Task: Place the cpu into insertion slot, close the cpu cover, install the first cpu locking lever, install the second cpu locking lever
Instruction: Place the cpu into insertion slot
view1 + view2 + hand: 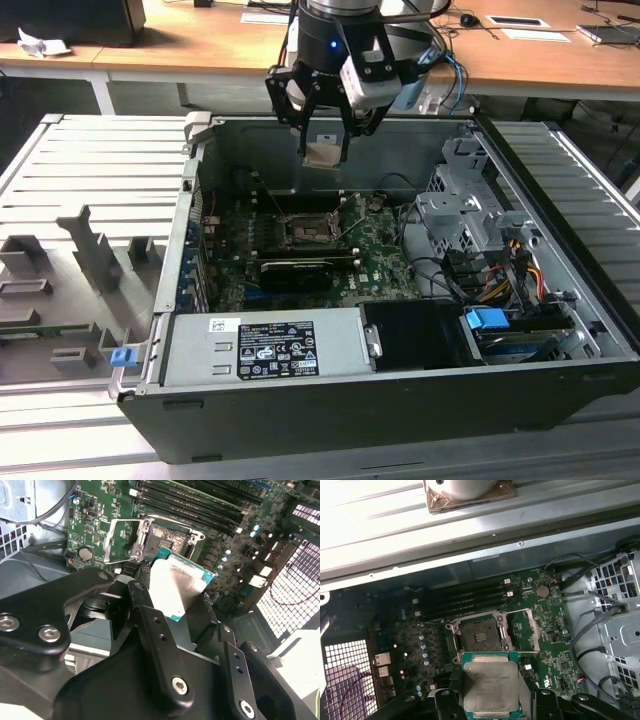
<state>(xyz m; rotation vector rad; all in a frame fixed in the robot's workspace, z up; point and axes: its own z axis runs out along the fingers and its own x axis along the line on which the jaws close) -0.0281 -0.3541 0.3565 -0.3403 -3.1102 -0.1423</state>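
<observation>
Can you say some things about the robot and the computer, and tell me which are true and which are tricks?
1. The gripper is holding the cpu. True.
2. The cpu sits in the insertion slot. False: the slot is bare, and the cpu is held up in the air above the green board.
3. The cpu cover is shut over the slot. False: it is swung open beside the slot.
4. The computer case lies open, so you can see inside it. True.
</observation>
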